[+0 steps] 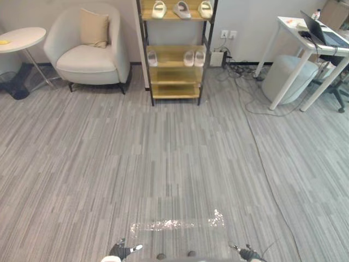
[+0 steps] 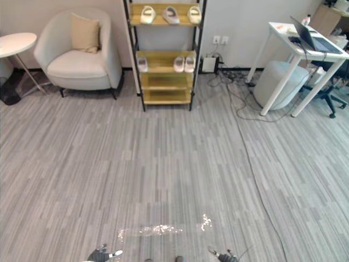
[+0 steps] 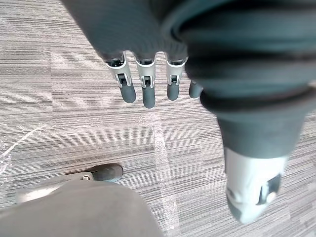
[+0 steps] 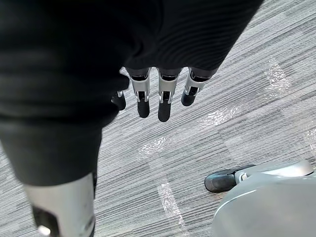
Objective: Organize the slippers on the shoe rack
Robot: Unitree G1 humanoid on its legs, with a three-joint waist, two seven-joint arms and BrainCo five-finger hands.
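Note:
A wooden shoe rack (image 1: 175,54) with a dark frame stands against the far wall. Three pale slippers (image 1: 181,9) lie on its top shelf. The middle shelf holds a single slipper (image 1: 152,58) at the left and a pair (image 1: 194,58) at the right. Its lower shelves are bare. My left hand (image 1: 123,251) hangs at the bottom edge of the eye views, fingers (image 3: 143,89) straight and holding nothing. My right hand (image 1: 248,254) hangs at the bottom right, its fingers (image 4: 164,101) relaxed over the carpet, also holding nothing. Both hands are far from the rack.
A cream armchair (image 1: 90,49) with a cushion stands left of the rack, and a round white side table (image 1: 19,39) further left. A white desk (image 1: 311,49) with a laptop, a grey pouf (image 1: 288,76) and floor cables (image 1: 245,93) are at the right. Tape strips (image 1: 177,222) mark the carpet near me.

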